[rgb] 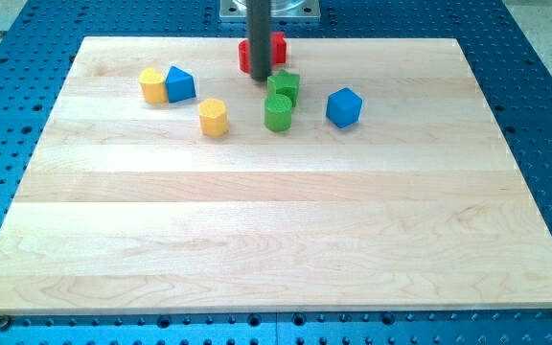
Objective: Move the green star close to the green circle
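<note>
The rod's tip [260, 78] is sitting at the green star's [284, 85] far-left corner, near the counter's [257, 240] far edge. The green circle [278, 112] is lying just nearside of the star, nearly touching. There are no jaws on this rod. Open wood is stretching wide nearside.
</note>
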Tool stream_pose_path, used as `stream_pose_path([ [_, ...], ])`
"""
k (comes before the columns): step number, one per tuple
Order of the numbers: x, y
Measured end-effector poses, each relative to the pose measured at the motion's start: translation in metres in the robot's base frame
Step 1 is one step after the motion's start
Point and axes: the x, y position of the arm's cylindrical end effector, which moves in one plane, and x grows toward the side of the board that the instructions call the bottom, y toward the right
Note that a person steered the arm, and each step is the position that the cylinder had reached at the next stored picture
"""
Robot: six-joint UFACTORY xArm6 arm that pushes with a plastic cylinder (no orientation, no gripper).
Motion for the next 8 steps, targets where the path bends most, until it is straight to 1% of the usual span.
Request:
stream_pose_path([
  [1,0.053,0.008],
  [2,0.133,0.008],
  [3,0.137,0.005],
  [4,0.078,0.001],
  [5,0.051,0.035],
  [6,0.094,0.046],
  [7,0.172,0.047],
  [8,0.149,0.063],
])
